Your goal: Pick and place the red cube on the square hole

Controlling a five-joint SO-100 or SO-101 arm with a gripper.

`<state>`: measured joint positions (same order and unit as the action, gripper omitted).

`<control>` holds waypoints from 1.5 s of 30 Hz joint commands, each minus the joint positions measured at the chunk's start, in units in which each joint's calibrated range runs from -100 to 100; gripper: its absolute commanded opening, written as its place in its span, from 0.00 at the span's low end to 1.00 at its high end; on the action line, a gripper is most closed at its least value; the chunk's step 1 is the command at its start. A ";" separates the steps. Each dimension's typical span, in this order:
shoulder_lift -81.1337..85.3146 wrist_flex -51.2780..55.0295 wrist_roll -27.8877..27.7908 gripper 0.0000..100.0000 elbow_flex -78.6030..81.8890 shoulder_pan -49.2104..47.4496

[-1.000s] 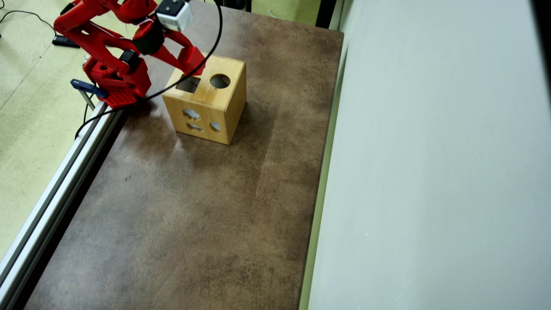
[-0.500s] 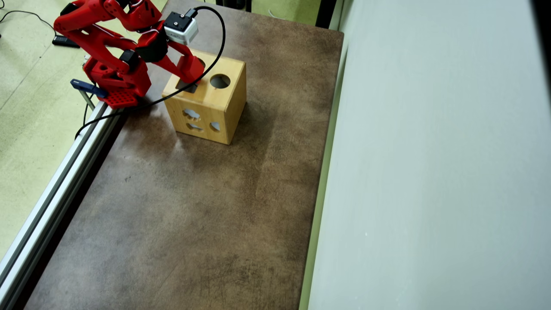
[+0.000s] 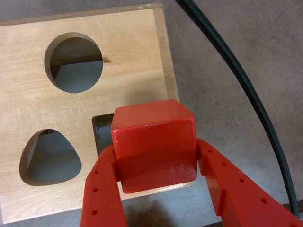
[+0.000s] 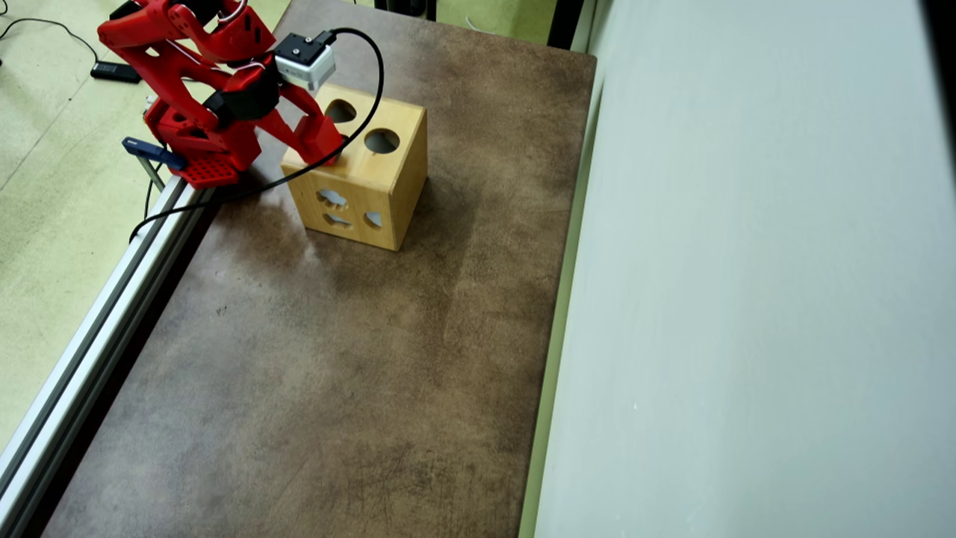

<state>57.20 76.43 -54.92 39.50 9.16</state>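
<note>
In the wrist view my gripper (image 3: 155, 158) is shut on the red cube (image 3: 154, 137), one red finger (image 3: 102, 189) on each side of it. The cube is directly over the square hole (image 3: 101, 131) in the top of the light wooden box (image 3: 128, 56) and covers most of it; only the hole's left strip shows. I cannot tell whether the cube touches the box. In the overhead view the gripper (image 4: 328, 146) reaches down onto the near-left corner of the box top (image 4: 396, 123); the cube shows there and the square hole is mostly hidden.
The box top also has a round hole (image 3: 74, 62) and a rounded triangular hole (image 3: 49, 158). A black cable (image 3: 246, 80) curves past the box on the right. The box stands on a brown table (image 4: 336, 373), with a metal rail (image 4: 112, 291) on the left and a pale wall (image 4: 747, 261) on the right.
</note>
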 commanded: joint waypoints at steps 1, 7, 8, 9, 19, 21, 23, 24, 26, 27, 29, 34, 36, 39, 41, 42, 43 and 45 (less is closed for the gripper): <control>1.35 -0.16 0.00 0.03 -0.24 -0.54; 1.44 -0.08 1.17 0.03 -0.15 -0.62; 1.44 -0.08 1.86 0.03 -0.15 -0.77; 1.44 -0.08 2.44 0.03 -0.15 -0.77; 1.52 3.06 4.15 0.04 -0.24 -4.26; 1.86 5.47 4.15 0.04 -0.24 -4.26; 2.03 7.16 4.15 0.04 -0.24 -4.26; 2.03 7.48 4.15 0.04 -0.24 -4.26; 2.03 7.16 4.00 0.04 -0.24 -4.26; 2.03 7.08 3.96 0.04 -0.24 -4.26; 1.86 7.56 3.91 0.04 -0.24 -4.26; 1.44 6.68 3.91 0.04 -0.24 -4.26; 1.44 6.68 3.91 0.04 -0.24 -4.26; 1.44 6.68 4.10 0.04 -0.24 -4.26; 1.44 6.68 4.10 0.04 -0.24 -4.26; 1.44 6.68 4.10 0.04 -0.24 -4.26; 1.35 6.68 4.10 0.04 -0.24 -4.26; 1.35 6.68 4.00 0.04 -0.24 -4.26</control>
<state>57.29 83.29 -51.06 39.59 5.14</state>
